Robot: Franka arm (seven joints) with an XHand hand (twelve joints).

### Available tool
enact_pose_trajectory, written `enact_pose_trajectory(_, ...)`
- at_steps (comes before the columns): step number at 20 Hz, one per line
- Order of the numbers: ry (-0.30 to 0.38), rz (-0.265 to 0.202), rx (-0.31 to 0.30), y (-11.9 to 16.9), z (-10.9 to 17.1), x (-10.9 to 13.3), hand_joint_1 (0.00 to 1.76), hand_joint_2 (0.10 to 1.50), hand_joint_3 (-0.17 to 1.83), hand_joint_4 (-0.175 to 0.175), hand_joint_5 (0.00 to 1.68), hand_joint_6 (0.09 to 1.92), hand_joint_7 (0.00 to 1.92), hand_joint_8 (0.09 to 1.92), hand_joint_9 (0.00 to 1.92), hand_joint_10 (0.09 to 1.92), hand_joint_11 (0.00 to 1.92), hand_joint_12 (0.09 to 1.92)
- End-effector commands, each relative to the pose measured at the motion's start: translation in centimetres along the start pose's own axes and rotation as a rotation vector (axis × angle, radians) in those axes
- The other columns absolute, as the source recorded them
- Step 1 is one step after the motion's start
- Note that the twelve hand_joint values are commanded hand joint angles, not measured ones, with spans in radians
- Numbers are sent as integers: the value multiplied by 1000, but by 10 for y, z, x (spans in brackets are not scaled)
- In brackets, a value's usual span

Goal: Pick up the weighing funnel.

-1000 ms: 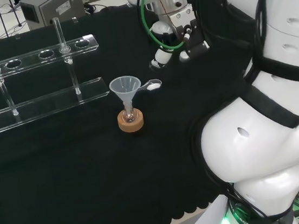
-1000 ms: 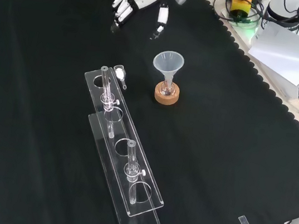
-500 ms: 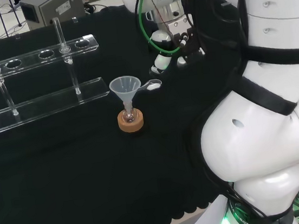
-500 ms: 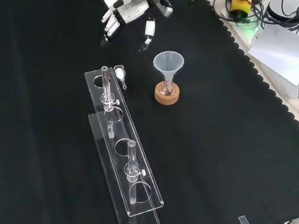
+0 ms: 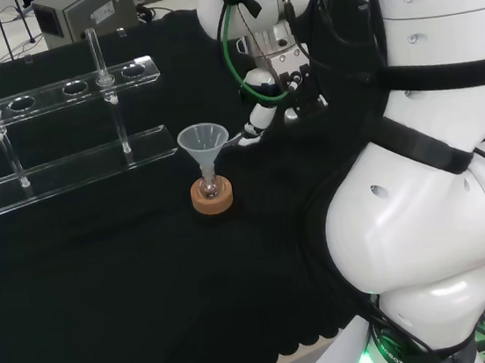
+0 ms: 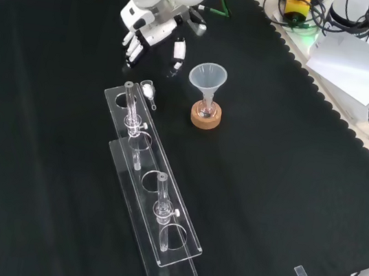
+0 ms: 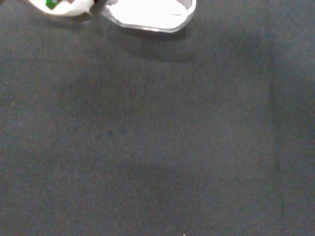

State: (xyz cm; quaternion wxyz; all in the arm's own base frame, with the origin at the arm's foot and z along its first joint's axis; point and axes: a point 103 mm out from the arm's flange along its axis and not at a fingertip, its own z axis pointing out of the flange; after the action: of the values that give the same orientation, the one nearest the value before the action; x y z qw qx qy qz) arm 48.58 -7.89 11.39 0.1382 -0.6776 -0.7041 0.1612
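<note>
One hand [image 6: 154, 26], one weighing funnel [image 6: 148, 92], one funnel [image 6: 208, 79] (its stem set in one small flask [image 6: 206, 111] on one cork ring [image 6: 206, 120]) and one clear rack [image 6: 172, 268] are shown on the black surface [image 6: 287, 195]; two glass tubes [image 6: 131, 106] are counted in the rack.

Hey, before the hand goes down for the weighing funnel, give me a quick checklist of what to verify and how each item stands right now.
1. Weighing funnel lies free on the cloth: ok.
2. Hand is open and holds nothing: ok.
3. Hand is lined up over the weighing funnel: cannot tell. In the front view the fingers are farther off than it; in the head view they reach it.
4. Room from the funnel in its flask: ok, the front view shows a gap beside the thumb.
5. Room from the rack: ok, the weighing funnel lies well off the rack's end.
</note>
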Motion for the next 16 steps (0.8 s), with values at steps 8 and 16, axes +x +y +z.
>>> enact_pose_trajectory(8, 1, 3, 17, 9, 12, 5, 798, 636, 611, -77, 549, 87, 402, 708, 688, 600, 399, 1322)
enact_pose_trajectory(16, 1, -12, 25, 12, 21, 5, 805, 633, 616, -75, 572, 87, 395, 705, 688, 598, 401, 1319)
